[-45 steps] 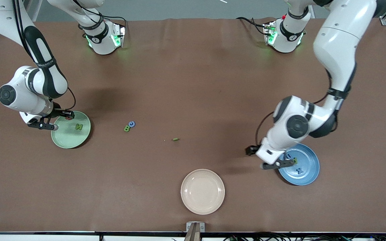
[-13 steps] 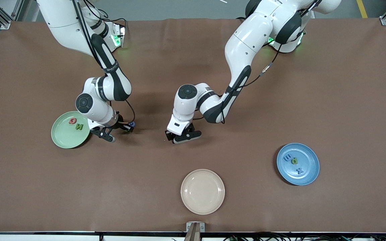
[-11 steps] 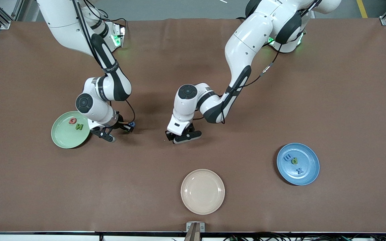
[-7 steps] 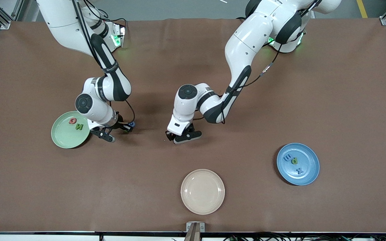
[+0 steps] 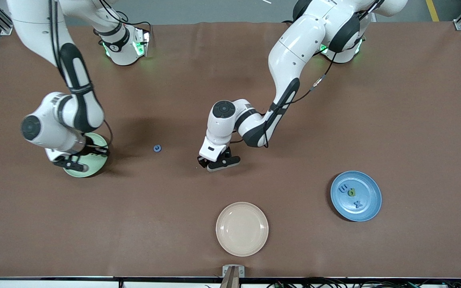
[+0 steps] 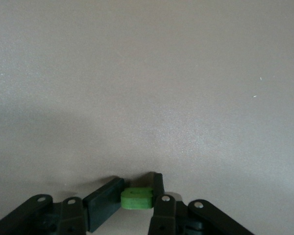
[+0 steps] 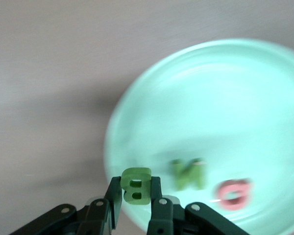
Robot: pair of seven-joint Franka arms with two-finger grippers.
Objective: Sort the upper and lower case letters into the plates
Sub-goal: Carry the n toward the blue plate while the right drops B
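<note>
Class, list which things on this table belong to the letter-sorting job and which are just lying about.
Part of the job:
- green plate, holding a green N and a red letter
- blue plate with three letters
- green B in the right gripper
- small green letter in the left gripper
- blue letter on the table

Lying about:
- cream plate
</note>
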